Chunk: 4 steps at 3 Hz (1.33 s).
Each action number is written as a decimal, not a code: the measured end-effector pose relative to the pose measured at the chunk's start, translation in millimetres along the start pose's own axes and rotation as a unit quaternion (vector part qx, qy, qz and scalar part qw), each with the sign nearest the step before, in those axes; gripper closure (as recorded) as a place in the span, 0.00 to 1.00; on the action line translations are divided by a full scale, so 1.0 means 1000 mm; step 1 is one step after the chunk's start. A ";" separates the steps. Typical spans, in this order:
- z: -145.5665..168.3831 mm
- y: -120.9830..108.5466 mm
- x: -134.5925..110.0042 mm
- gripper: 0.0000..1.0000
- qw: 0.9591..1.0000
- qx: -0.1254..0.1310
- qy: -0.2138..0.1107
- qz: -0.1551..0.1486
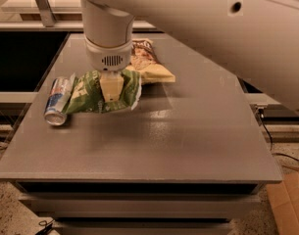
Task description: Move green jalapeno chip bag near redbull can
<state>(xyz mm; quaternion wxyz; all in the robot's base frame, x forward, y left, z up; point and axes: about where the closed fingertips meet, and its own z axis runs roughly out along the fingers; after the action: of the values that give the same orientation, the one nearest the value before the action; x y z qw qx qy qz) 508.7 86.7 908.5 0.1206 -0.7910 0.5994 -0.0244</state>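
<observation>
green jalapeno chip bag (87, 94): held above the table (188, 141), left edge touching the redbull can (58, 101) lying on its side | my gripper (111, 89): over the bag's middle, fingers (111, 82) clenched on it | step: placing, seemingly near done | next: release, lift straight up without dragging bag

Likely a robot test lab: a plain grey worktop (188, 146) stands on a speckled floor (7, 214), with loose cables (269, 140) trailing at the right and a cardboard box (290, 202) at the near right. The claw (111, 88) hangs over the worktop's far left, pinching the green jalapeno chip bag (85, 94)
</observation>
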 end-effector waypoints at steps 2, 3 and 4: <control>0.023 -0.026 -0.006 0.83 1.000 0.001 0.001 0.031; 0.031 -0.030 -0.008 0.59 0.999 -0.001 -0.002 0.042; 0.036 -0.032 -0.011 0.36 0.999 -0.004 -0.005 0.045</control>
<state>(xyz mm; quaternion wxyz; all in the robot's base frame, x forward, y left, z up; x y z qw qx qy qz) 542.9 110.9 881.8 0.1217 -0.7638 0.6338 -0.0129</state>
